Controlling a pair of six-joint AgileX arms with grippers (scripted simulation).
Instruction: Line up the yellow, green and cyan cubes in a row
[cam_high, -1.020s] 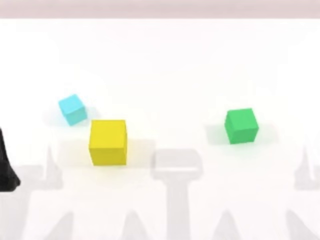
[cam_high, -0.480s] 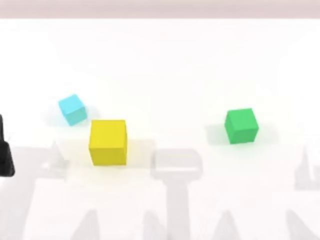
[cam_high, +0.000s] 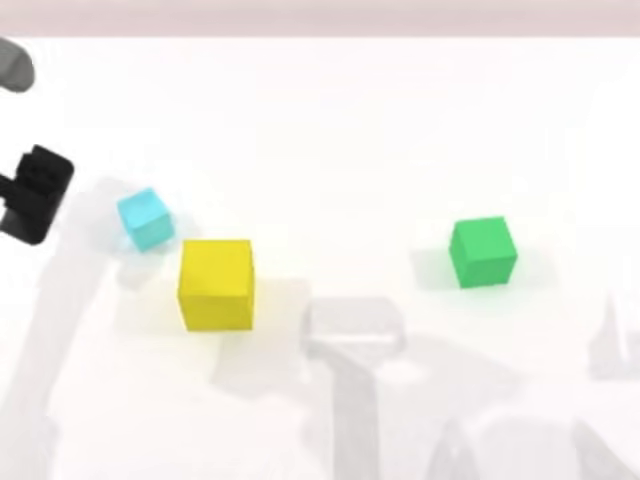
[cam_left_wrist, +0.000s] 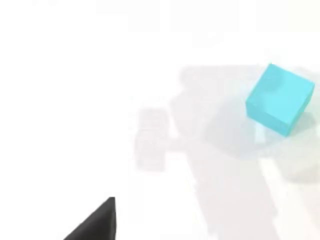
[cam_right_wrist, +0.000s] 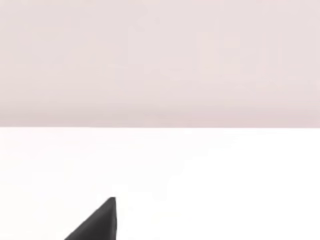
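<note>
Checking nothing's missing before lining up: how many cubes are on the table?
3: matte cyan cube far left, matte yellow cube just right of it, matte green cube right.

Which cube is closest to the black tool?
The small light cyan cube, sitting just right of the left tool at the table's left. The big yellow cube is farther; the green cube is farthest.

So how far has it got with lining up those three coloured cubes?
Barely started, by the look of it. Nothing is lined up: the cyan cube and yellow cube sit close together on the table's left, and the green cube stands alone far to the right. In hand: the left gripper is beside the cyan cube, holding nothing. The right arm is out of the top view. All placing remains.
</note>
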